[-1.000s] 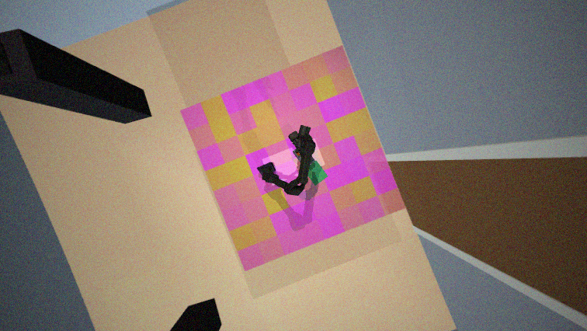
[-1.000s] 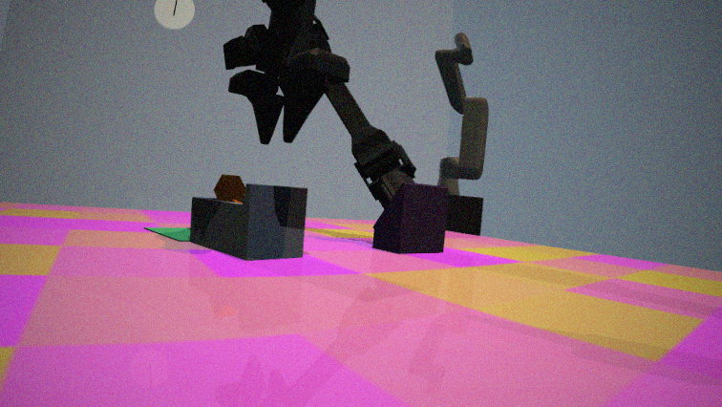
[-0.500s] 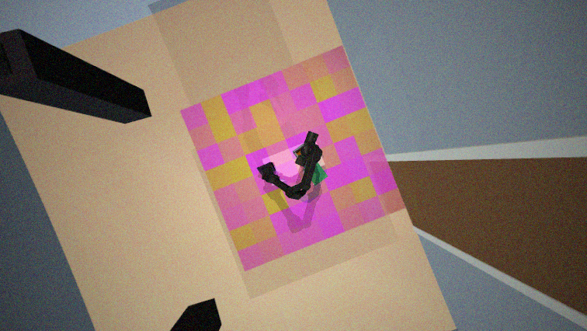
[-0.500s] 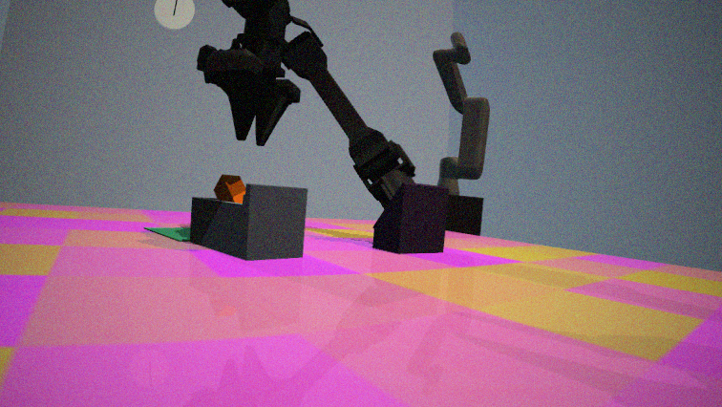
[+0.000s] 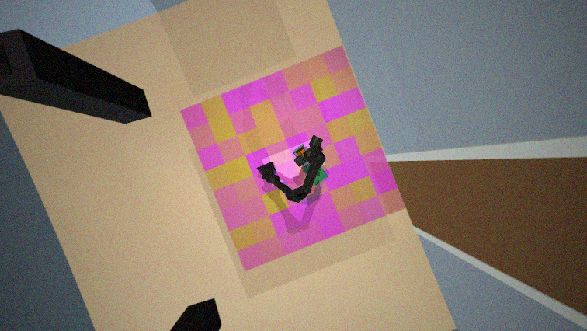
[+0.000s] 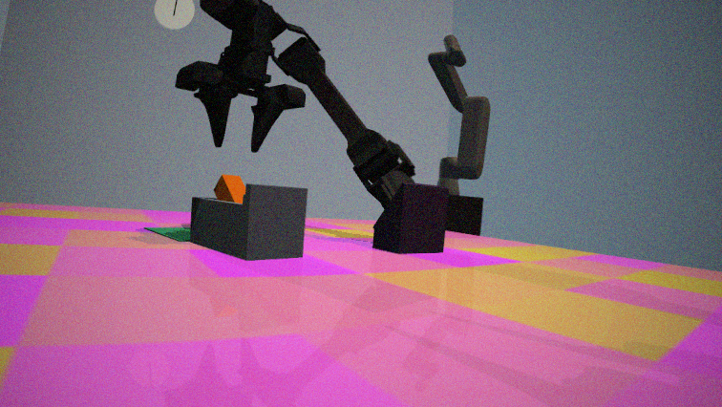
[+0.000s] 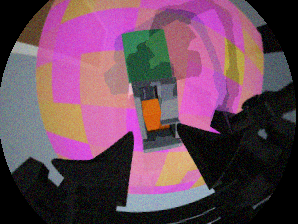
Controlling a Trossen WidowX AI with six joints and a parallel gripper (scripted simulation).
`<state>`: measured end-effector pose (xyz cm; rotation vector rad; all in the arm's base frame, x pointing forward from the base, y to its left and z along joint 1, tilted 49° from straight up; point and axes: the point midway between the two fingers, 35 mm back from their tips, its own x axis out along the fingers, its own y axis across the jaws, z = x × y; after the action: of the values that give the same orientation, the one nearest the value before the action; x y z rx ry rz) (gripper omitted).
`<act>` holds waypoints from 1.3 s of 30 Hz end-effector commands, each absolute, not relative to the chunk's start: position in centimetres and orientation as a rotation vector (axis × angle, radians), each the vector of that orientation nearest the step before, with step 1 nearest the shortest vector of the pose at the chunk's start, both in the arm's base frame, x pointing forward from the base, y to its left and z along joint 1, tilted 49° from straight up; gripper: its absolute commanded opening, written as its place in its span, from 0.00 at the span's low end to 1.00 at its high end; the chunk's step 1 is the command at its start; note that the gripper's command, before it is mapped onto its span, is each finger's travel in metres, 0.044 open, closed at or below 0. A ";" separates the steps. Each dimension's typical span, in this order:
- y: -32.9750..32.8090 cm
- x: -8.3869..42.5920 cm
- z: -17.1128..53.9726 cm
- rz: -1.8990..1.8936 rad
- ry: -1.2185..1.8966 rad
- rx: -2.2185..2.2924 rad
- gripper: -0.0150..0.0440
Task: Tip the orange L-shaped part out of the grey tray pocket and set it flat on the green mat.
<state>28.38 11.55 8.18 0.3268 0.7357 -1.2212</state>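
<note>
My end effector [image 5: 299, 158] [image 6: 236, 150] [image 7: 154, 131], partly open and empty, hangs above the tray [image 5: 296, 151] [image 6: 276, 222] [image 7: 162, 145] — coming down off-centre, it could knock the tipped orange part [image 5: 300, 151] [image 6: 230, 188] [image 7: 152, 114] back into it.
</note>
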 end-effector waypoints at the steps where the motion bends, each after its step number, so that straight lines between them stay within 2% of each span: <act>1: 10.3 28.6 7.3 -1.227 0.732 0.324 0.73; 37: 6.4 29.4 3.9 -1.228 0.729 0.323 0.73; 39: 6.7 29.3 4.1 -1.230 0.730 0.329 0.64</act>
<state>29.31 6.59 4.01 0.3282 0.7309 -1.2307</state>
